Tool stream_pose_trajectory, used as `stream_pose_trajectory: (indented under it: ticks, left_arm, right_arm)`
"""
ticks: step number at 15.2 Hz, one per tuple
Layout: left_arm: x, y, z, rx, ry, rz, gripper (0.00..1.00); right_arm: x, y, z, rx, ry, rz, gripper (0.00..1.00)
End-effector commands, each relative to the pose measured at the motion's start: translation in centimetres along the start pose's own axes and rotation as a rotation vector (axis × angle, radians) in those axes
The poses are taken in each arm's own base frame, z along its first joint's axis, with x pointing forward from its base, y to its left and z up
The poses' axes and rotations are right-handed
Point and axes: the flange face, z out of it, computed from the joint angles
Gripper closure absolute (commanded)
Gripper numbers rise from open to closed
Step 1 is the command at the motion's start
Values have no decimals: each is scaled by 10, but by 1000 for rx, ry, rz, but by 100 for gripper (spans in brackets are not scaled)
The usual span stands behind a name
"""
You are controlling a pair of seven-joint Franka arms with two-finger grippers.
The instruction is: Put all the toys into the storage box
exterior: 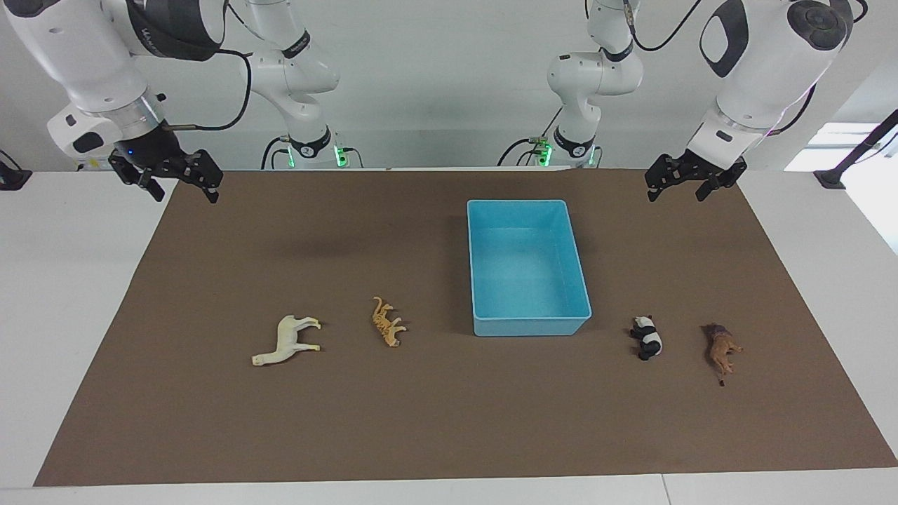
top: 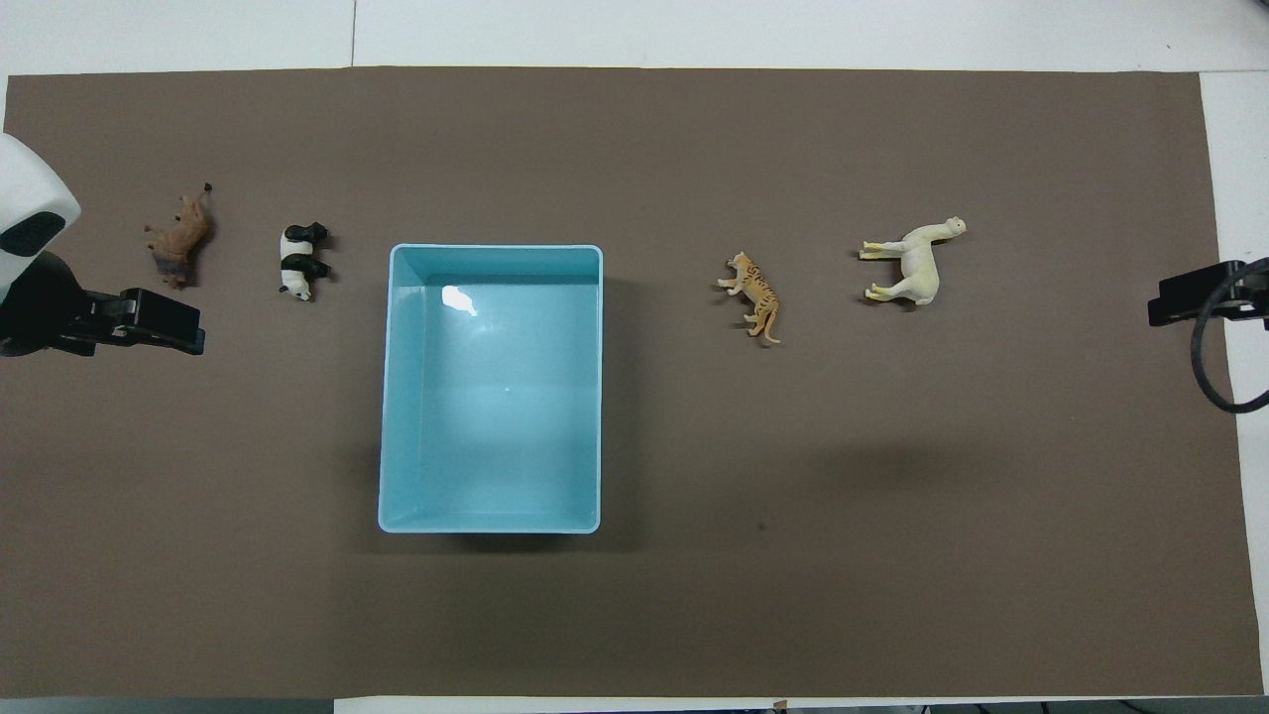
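Four toys lie on the brown mat [exterior: 449,435] across the facing view's lower middle: horse [exterior: 287,340] and tiger [exterior: 386,322] at centre-left, panda [exterior: 647,337] and lion [exterior: 721,348] at lower right, all outside the blue storage box [exterior: 527,315] at centre. Both claws stand open and hold nothing, the right gripper [exterior: 179,184] at upper left, the left gripper [exterior: 684,184] at upper right.

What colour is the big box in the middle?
The storage box is light blue all over, and it shows best in the overhead view.
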Motion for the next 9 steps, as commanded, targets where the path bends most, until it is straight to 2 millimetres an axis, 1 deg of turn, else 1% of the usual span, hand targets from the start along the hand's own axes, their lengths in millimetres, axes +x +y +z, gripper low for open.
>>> stream_pose_trajectory:
  ticks: [1,3,6,7,8,9]
  left_arm:
    - [0,1,1,7,13,13,0]
    - [0,-4,1,5,15,4,0]
    - [-1,-12,7,3,24,-25,0]
    - [-3,-24,12,1,30,-57,0]
    - [-1,-34,16,1,64,-83,0]
    - [4,-37,22,1,124,-100,0]
  right_arm:
    - [-3,3,-1,4,-13,15,0]
    - [-3,3,-1,4,-13,15,0]
    - [-3,3,-1,4,-13,13,0]
    - [-3,3,-1,4,-13,15,0]
    - [-3,3,-1,4,-11,15,0]
    - [-3,3,-1,4,-13,15,0]
